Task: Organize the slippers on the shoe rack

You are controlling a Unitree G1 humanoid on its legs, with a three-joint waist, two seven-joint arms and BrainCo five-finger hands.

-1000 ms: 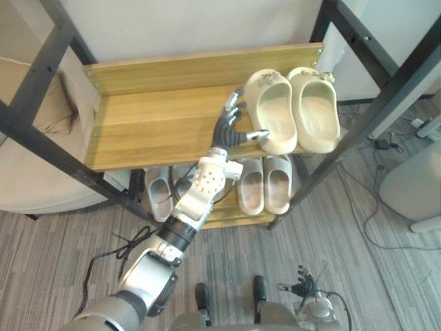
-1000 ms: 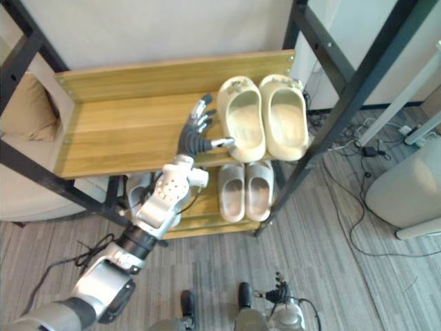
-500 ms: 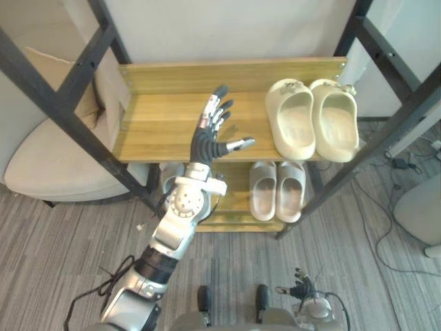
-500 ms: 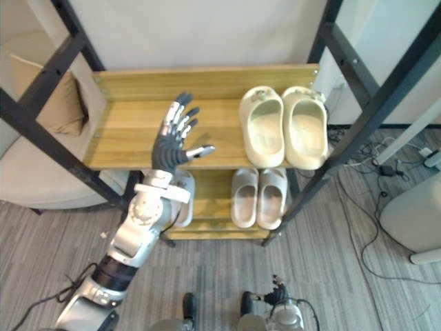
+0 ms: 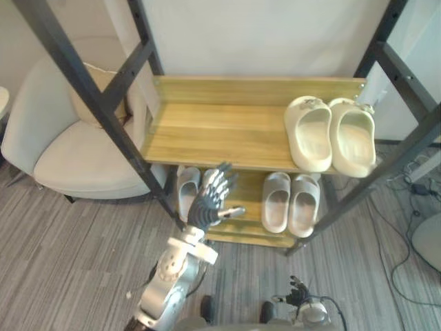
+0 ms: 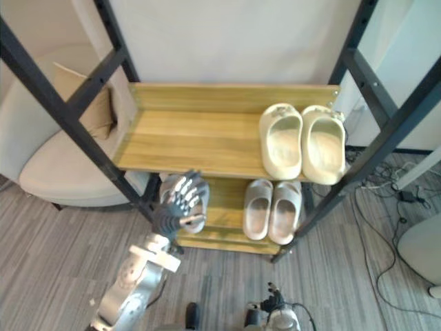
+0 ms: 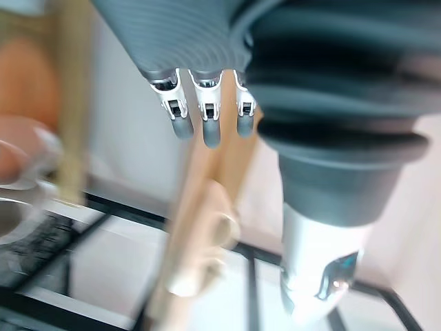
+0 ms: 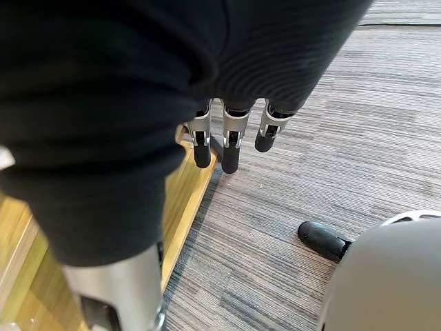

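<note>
A pair of cream slippers (image 5: 313,134) lies side by side at the right end of the wooden top shelf (image 5: 220,131) of the shoe rack. On the lower shelf a pale grey pair (image 5: 289,202) sits under them. Another pale pair (image 5: 187,187) lies further left, partly hidden by my left hand (image 5: 209,202). That hand hovers in front of the rack, open with fingers (image 7: 203,117) spread and holding nothing. My right hand (image 5: 298,289) hangs low near the floor, its fingers (image 8: 231,145) relaxed and empty.
Black metal posts (image 5: 103,96) frame the rack on both sides. A beige armchair (image 5: 69,148) with a cushion stands close at the left. Cables (image 5: 406,186) and a white object (image 6: 420,248) lie on the striped grey carpet at the right.
My left hand has drawn back from the cream slippers on the top shelf to the front of the rack. The camera has shifted, showing more of the armchair.
</note>
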